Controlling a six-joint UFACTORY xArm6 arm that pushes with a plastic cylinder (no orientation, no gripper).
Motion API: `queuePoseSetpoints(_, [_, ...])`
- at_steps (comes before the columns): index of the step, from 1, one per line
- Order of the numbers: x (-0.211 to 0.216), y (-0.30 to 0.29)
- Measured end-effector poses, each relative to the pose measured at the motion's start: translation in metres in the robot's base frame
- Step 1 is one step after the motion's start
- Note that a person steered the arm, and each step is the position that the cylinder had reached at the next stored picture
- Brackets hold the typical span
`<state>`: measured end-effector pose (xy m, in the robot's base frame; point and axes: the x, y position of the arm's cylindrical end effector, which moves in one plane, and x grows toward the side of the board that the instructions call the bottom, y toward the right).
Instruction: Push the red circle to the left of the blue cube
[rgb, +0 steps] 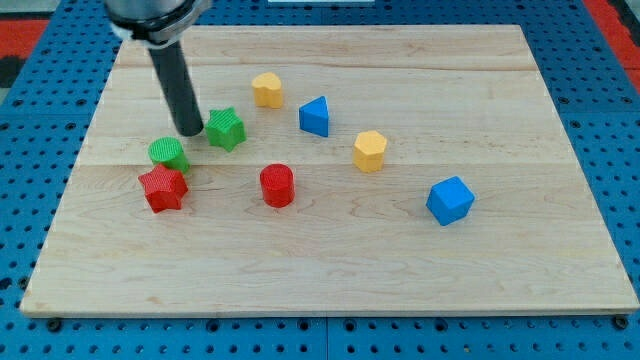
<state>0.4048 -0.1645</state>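
The red circle (277, 185) stands near the board's middle, left of centre. The blue cube (450, 200) sits well to its right, slightly lower in the view. My tip (189, 131) is at the upper left, just left of the green star (226, 129) and just above the green circle (169, 153). It is well up and to the left of the red circle and touches neither task block.
A red star (163, 189) lies under the green circle. A yellow block (267, 89) sits near the top, a blue triangle (315, 116) right of it, and a yellow hexagon (369, 150) further right. The wooden board (330, 270) ends on a blue pegboard.
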Motion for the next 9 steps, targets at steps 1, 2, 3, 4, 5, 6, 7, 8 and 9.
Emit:
queuePoseSetpoints(1, [0.027,0.043])
queuePoseSetpoints(2, [0.039,0.055])
queuePoseSetpoints(3, [0.028,0.085])
queuePoseSetpoints(4, [0.006,0.076])
queuePoseSetpoints(5, [0.001,0.065])
queuePoseSetpoints(6, [0.058,0.091])
queuePoseSetpoints(7, [0.075,0.118])
queuePoseSetpoints(8, [0.069,0.112])
queuePoseSetpoints(9, [0.111,0.127])
